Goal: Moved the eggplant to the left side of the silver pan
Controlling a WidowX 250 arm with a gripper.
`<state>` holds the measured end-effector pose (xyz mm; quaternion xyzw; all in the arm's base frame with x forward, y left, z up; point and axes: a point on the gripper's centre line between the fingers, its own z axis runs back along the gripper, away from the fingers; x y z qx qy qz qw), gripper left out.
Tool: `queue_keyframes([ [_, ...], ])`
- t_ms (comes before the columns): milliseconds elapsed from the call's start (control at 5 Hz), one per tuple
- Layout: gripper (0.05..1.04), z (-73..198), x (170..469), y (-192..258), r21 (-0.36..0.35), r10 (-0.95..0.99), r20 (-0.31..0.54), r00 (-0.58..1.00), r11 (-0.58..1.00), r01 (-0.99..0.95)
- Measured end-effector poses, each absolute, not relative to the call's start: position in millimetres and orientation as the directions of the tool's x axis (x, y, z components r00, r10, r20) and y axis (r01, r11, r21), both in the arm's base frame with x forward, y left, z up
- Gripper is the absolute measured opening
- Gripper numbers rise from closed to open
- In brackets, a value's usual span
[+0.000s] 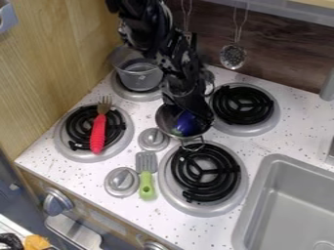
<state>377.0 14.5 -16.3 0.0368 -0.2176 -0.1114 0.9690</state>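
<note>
Well, looking down at a slant, can see the gripper (198,111) low over the pan (164,116), at the end of the arm (156,46) hanging in from the top edge. Can't tell how wide open, black against black, nor whether closed on anything. Can find the eggplant (188,124) inside the pan, dark blue-purple, probably resting against the near side. Can follow the wire handle (192,146) from the pan's rim to the front burner (242,188). Can also pick out the pot (141,78) on the back burner (119,89), the red-handled fork (98,129) lying across the left burner (62,141), and the green-handled spatula (147,178) between a knob (121,181) and the front burner. Can spot, farther off, the strainer (233,56) hanging at the wall (283,61) and the sink (293,205) at lower right.
</note>
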Motion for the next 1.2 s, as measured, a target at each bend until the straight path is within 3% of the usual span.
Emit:
queue_keyframes([
  [800,0.999,-31.0,374.4,18.1,0.066,-0.202,0.378,0.903,0.979,0.192],
  [1000,0.961,-30.3,376.5,18.0,0.050,-0.202,0.368,0.907,0.979,0.198],
  [1200,0.732,-30.8,375.4,19.4,0.053,-0.201,0.361,0.911,0.979,0.196],
])
